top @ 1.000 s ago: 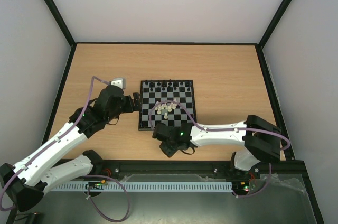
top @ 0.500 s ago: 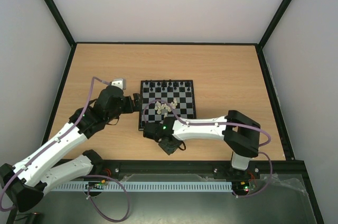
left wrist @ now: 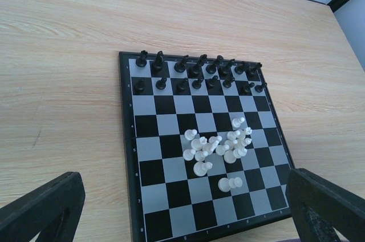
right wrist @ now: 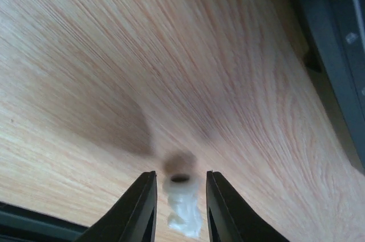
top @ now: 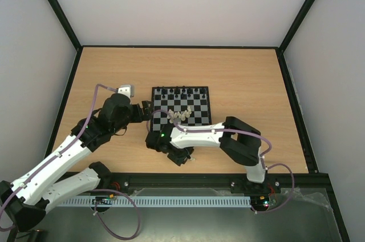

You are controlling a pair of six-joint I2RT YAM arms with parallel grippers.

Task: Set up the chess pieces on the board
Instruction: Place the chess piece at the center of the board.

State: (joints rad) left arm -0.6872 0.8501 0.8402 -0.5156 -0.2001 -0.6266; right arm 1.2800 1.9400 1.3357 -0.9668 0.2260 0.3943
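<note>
Your left gripper [top: 146,109] sits by the board's left edge much as it did a second ago. Its fingers [left wrist: 48,208] are spread wide, one at each bottom corner of the wrist view. The board [left wrist: 149,148] has not shifted on the table [top: 245,76]. The black pieces [left wrist: 197,73] stand in two rows along its far side. The white pieces [left wrist: 219,148] lie heaped right of centre, some toppled, with two lying just nearer than the rest. What has changed is your right arm: its elbow has folded in from the right. The right gripper [top: 178,154] has slid left and is now just off the board's near edge, near its middle. From above, the gripper's own body hides its fingertips. In the right wrist view its fingers [right wrist: 140,210] stand narrowly apart on either side of a cream-white piece [right wrist: 182,205]. That piece is blurred, so you cannot tell whether they pinch it or whether it touches the wood.
</note>
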